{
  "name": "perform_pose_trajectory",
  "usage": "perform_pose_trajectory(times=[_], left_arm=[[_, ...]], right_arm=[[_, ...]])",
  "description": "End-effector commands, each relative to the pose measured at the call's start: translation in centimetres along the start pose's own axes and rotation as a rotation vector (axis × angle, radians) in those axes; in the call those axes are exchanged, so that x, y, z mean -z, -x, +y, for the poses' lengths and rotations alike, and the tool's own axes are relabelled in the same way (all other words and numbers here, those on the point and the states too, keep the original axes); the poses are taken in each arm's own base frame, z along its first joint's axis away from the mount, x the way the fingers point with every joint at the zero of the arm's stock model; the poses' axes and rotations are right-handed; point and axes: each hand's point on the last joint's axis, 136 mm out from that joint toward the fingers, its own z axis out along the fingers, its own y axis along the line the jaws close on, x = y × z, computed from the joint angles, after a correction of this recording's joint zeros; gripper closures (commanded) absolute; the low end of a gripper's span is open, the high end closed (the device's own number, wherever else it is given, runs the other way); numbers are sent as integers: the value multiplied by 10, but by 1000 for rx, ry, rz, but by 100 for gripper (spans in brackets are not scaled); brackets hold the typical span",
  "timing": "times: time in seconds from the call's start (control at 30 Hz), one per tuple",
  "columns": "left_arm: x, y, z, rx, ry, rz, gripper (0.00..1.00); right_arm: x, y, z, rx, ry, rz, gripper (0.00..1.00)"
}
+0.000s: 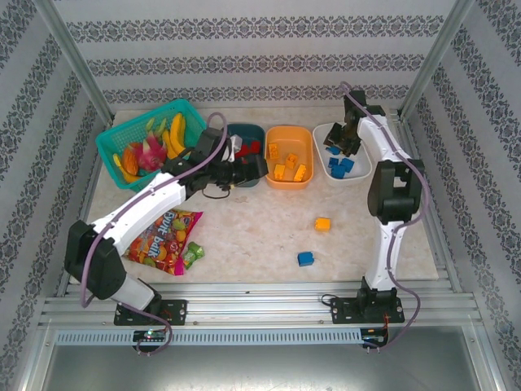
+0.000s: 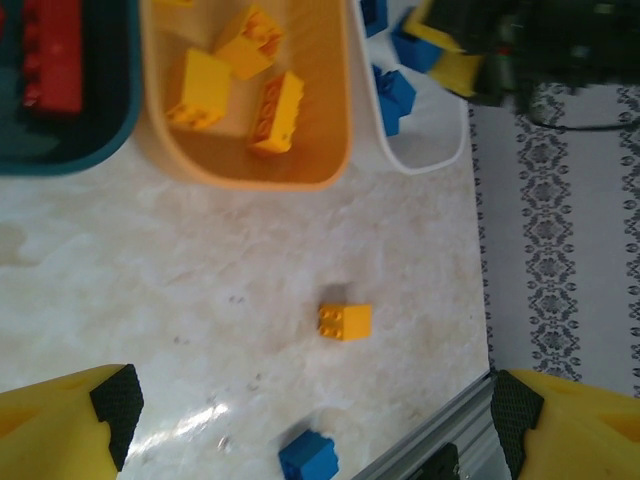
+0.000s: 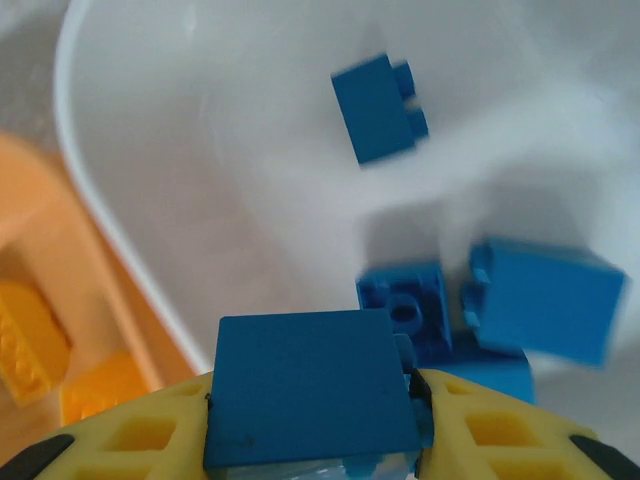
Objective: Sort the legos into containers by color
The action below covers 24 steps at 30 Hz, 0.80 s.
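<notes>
Right pincer (image 3: 315,432) clamped on a chunky blue brick (image 3: 310,390) over the white tub (image 3: 150,160), more blue bricks (image 3: 378,108) inside, left pincer (image 2: 312,415) spread wide above the desk (image 2: 200,280), loose orange brick (image 2: 345,321) and loose blue brick (image 2: 308,458) on it.

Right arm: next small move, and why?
Probably open the right claw and let go. It grips a blue brick over the white tub, where other blue bricks already lie. The colour matches, so a release here looks likely to land it in the right container.
</notes>
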Motion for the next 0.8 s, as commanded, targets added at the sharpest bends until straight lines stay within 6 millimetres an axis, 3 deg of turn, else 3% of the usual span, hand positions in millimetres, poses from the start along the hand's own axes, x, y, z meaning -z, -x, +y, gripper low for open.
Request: perform_pose_trajectory(times=[0.0, 0.23, 0.37, 0.57, 0.77], left_arm=[[-4, 15, -31, -73, -74, -43, 8], [-19, 8, -39, -126, -53, 1, 8], [-23, 5, -37, -142, -38, 20, 8], [-27, 1, -34, -150, -35, 38, 8], [-32, -8, -37, -212, -21, 84, 8]], right_arm=[[-8, 16, 17, -91, 59, -5, 71], [-45, 22, 5, -210, 49, 39, 57], [-44, 24, 7, -211, 66, 45, 47], [-8, 33, 19, -177, 102, -8, 40], [62, 38, 32, -126, 133, -110, 40]])
